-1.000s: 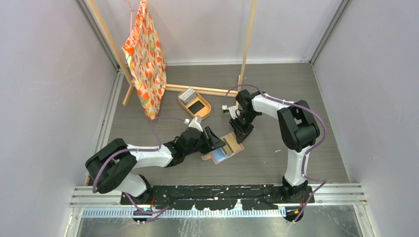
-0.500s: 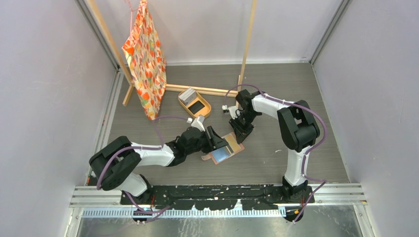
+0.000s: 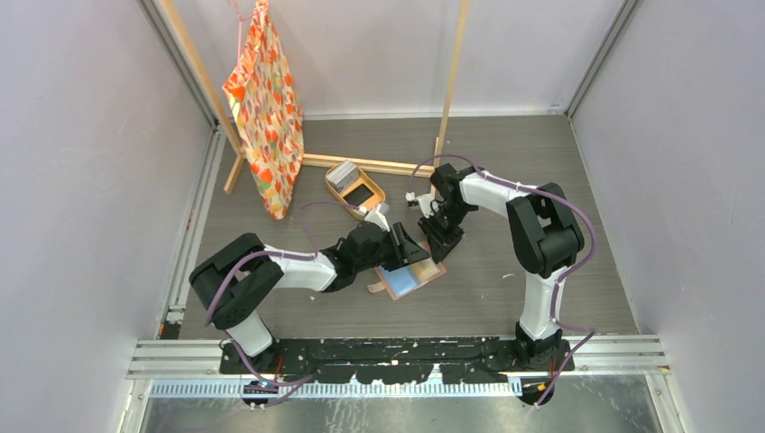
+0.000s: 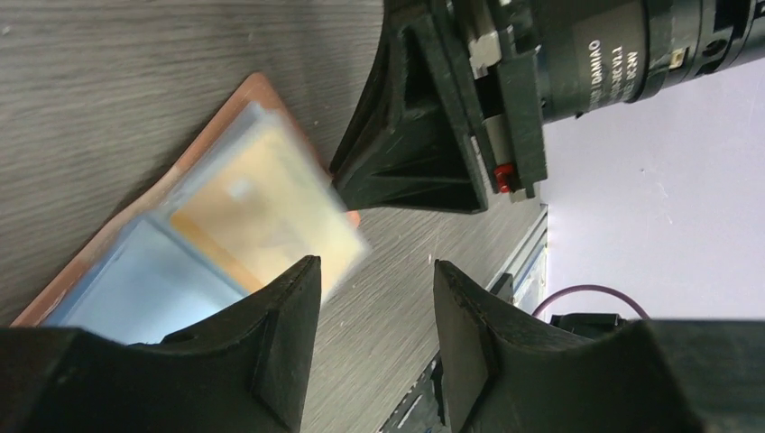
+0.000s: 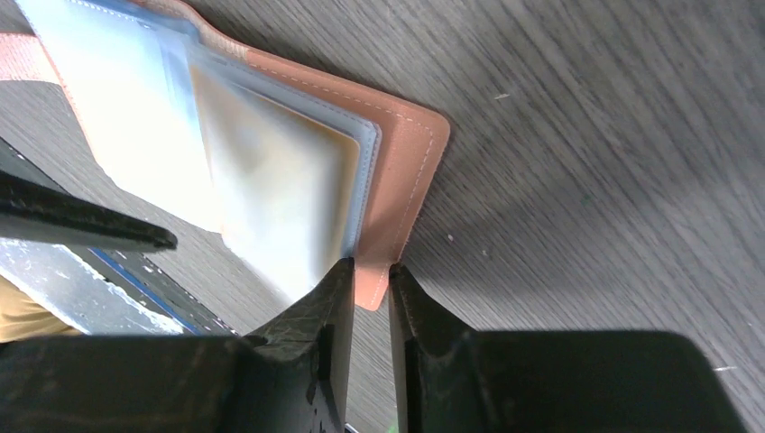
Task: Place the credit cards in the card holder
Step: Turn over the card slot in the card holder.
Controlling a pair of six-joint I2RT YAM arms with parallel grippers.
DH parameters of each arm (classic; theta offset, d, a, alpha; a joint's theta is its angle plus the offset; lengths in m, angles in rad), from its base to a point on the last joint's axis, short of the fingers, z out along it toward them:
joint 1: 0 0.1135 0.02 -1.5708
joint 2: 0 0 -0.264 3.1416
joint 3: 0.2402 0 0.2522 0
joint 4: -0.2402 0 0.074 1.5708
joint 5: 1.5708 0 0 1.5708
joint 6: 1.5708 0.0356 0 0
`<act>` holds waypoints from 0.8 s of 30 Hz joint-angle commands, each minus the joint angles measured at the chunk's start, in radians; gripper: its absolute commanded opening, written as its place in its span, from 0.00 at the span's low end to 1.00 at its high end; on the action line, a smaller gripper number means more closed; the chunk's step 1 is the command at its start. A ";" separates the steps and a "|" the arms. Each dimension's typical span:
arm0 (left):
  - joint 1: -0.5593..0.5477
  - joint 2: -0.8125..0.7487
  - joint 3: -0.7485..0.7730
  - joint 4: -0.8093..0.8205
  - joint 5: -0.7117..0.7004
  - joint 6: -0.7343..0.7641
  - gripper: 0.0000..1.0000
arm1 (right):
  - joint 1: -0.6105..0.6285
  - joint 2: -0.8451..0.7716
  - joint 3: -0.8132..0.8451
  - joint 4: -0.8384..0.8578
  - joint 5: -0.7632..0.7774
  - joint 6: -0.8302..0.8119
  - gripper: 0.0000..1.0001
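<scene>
The salmon-brown card holder (image 3: 410,278) lies open on the table. Its glossy pockets show a tan card (image 4: 262,207) and a blue card (image 4: 135,280). My right gripper (image 3: 440,242) is shut on the leather corner of the holder (image 5: 406,180); the leather sits between the jaws of the gripper (image 5: 370,289). My left gripper (image 3: 413,245) hovers over the holder's far edge, right beside the right gripper. In its wrist view the left gripper (image 4: 374,266) is open and empty, with the holder's leather rim (image 4: 203,140) at upper left. More cards (image 3: 341,171) sit in the tray.
An oval tan tray (image 3: 374,206) with grey and black cards stands behind the holder. A wooden frame (image 3: 361,164) with a hanging orange patterned bag (image 3: 266,99) stands at the back left. Grey walls enclose the table.
My left gripper has moved right and away from me, over the holder toward the right gripper. The right gripper and the holder have stayed put.
</scene>
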 commanded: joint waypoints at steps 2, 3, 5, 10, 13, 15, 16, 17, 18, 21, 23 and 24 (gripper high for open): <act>0.000 0.037 0.080 -0.025 0.015 0.068 0.50 | -0.022 -0.100 0.028 -0.008 0.034 -0.011 0.27; 0.003 0.038 0.085 -0.039 0.013 0.080 0.50 | -0.032 -0.114 0.027 -0.007 0.036 -0.010 0.27; 0.009 0.033 0.096 -0.061 0.013 0.104 0.49 | -0.049 -0.140 0.022 -0.005 0.039 -0.013 0.28; 0.020 -0.091 0.109 -0.190 -0.026 0.252 0.48 | -0.085 -0.224 0.006 0.007 -0.005 -0.037 0.28; 0.021 -0.225 0.130 -0.351 -0.110 0.413 0.49 | -0.088 -0.305 -0.026 0.036 -0.118 -0.082 0.28; 0.024 -0.313 0.127 -0.419 -0.164 0.539 0.51 | -0.088 -0.372 -0.065 0.068 -0.219 -0.127 0.28; 0.027 -0.359 0.118 -0.433 -0.181 0.592 0.53 | -0.087 -0.407 -0.093 0.089 -0.273 -0.152 0.28; 0.034 -0.399 0.106 -0.441 -0.195 0.635 0.59 | -0.088 -0.441 -0.124 0.115 -0.319 -0.178 0.28; 0.040 -0.438 0.093 -0.446 -0.213 0.671 0.66 | -0.088 -0.468 -0.152 0.125 -0.368 -0.242 0.29; 0.078 -0.528 0.057 -0.449 -0.234 0.747 0.97 | -0.088 -0.512 -0.224 0.078 -0.471 -0.501 0.29; 0.127 -0.561 0.062 -0.468 -0.210 0.796 1.00 | -0.089 -0.511 -0.243 0.031 -0.481 -0.624 0.29; 0.156 -0.563 0.074 -0.489 -0.192 0.816 1.00 | -0.088 -0.503 -0.241 0.016 -0.478 -0.655 0.29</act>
